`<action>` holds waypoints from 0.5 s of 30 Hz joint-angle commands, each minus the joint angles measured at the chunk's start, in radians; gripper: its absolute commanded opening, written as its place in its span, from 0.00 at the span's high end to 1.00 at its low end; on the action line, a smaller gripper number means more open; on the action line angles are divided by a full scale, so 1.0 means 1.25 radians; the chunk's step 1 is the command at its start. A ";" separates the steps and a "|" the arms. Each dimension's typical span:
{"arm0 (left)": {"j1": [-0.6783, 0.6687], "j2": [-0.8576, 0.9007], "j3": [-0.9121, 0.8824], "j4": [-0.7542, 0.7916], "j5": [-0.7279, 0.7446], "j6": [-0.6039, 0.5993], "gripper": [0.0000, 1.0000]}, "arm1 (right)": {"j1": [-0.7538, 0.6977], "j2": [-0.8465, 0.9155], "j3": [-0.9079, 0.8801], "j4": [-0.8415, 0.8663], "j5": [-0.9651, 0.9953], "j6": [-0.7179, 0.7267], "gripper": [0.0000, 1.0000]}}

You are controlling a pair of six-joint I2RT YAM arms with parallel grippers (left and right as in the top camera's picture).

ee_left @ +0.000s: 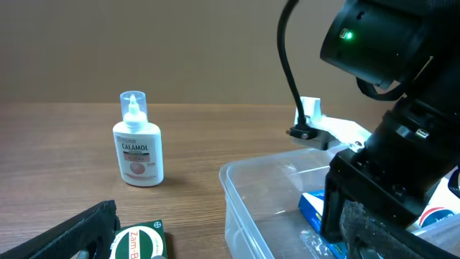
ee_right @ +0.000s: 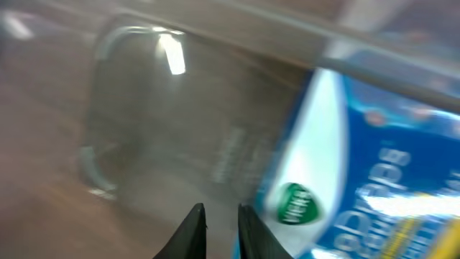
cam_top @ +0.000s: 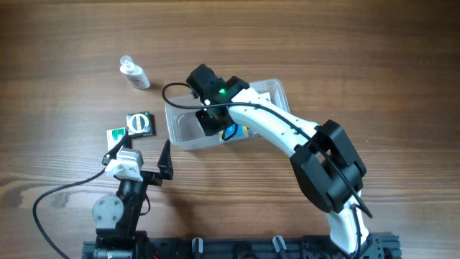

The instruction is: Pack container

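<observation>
- The clear tub [cam_top: 272, 90] sat near the middle of the wooden table [cam_top: 345, 43], a little toward the top of the overhead picture.
- A blue box [ee_right: 374, 180] lay inside the clear tub.
- The right gripper [ee_right: 223, 229] was down inside the clear tub, just beside the blue box.
- Its two fingers [ee_right: 192, 232] were almost shut. Only a thin gap was left, and nothing was between them.
- The left gripper [cam_top: 144, 144] was at the lower left, outside the clear tub.
- Its fingers were spread wide apart and held nothing.
- Two small green boxes [cam_top: 140, 124] lay side by side on the table, left of the clear tub and just above the left gripper.
- A small white bottle [ee_left: 138, 155] with a clear cap stood upright at the upper left, well apart from the clear tub.
</observation>
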 commanded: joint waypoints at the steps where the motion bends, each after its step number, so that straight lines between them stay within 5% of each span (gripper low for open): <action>1: -0.005 -0.003 -0.005 -0.001 0.007 0.012 0.00 | 0.001 0.019 -0.002 0.009 -0.067 0.007 0.84; 15: -0.005 -0.003 -0.005 -0.001 0.007 0.012 0.00 | -0.001 0.047 -0.002 0.024 -0.034 0.006 0.91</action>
